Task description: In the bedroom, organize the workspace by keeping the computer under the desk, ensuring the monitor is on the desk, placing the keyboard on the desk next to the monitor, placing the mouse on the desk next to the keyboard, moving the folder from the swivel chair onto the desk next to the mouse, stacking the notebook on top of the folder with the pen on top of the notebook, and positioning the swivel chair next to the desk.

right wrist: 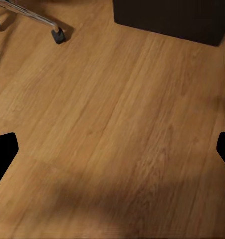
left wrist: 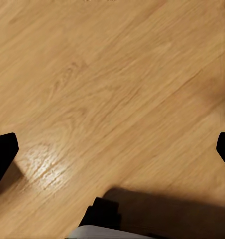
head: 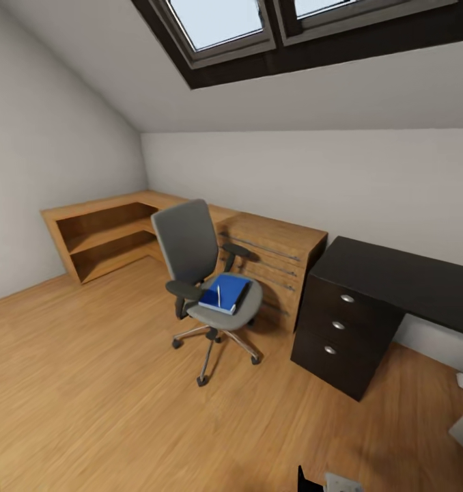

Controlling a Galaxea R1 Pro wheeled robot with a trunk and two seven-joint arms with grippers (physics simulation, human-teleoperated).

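Ahead, the swivel chair [head: 203, 273] stands on the wooden floor [head: 88, 396], apart from the black worktop [head: 402, 277] at its right and just before the low wooden shelving [head: 108, 236]. On its seat lies the blue folder [head: 225, 292], with the pen [head: 218, 296] on top. My left claw [left wrist: 112, 149] and right claw [right wrist: 112, 149] both hang spread wide over bare floor, gripping nothing.

The swivel chair [head: 207, 280] is stood on the wooden floor [head: 88, 389]; on its seat the blue folder [head: 225, 292] is laid (pen [head: 218, 296] on top).
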